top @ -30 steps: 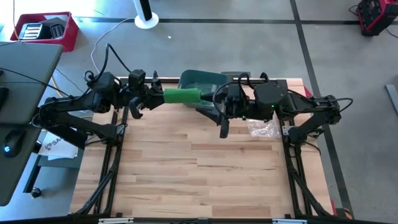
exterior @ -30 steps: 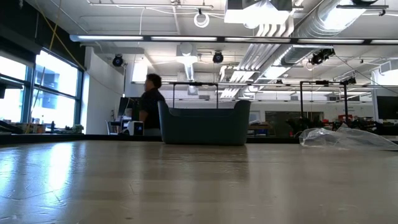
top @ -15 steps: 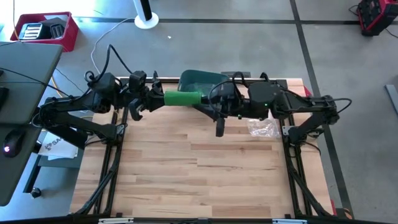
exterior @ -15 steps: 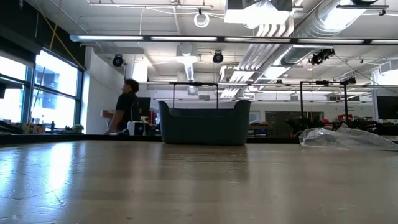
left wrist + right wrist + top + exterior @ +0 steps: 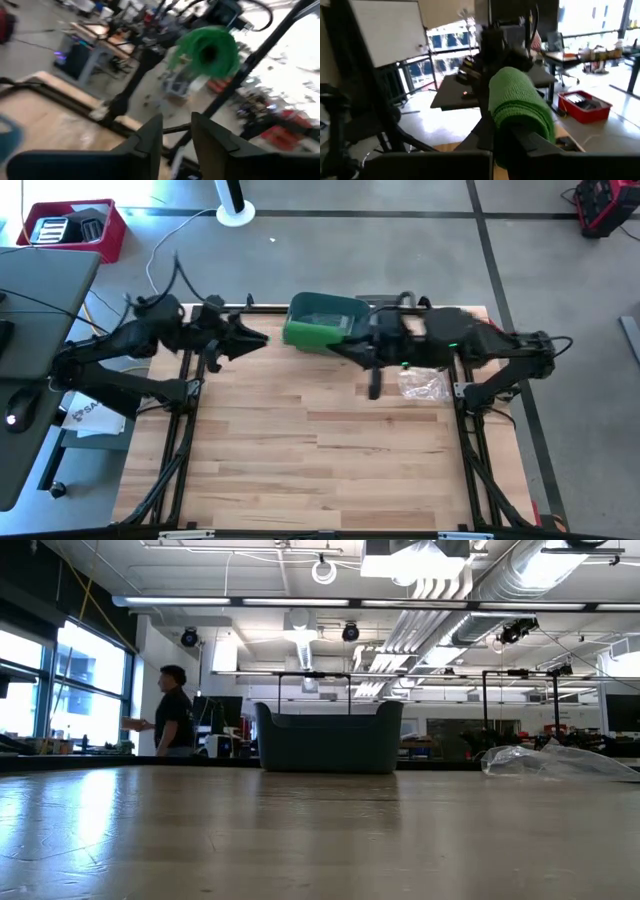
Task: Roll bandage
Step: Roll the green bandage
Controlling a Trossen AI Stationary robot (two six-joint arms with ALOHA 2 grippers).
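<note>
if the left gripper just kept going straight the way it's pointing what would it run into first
Most likely the green bandage roll. The left gripper points at the roll's open end, which the right gripper holds up above the table. How far off the roll is, the pictures don't settle.

One green bandage roll (image 5: 313,334) counted, one dark teal bin (image 5: 322,310), one crumpled clear plastic bag (image 5: 423,386), two robot arms seen, one wooden surface (image 5: 320,460), one red crate (image 5: 75,230), one person (image 5: 172,724) noted behind.

You see the green rolled cloth bandage (image 5: 312,334) lying level in the air above the table's far edge, its hollow core showing end-on.
</note>
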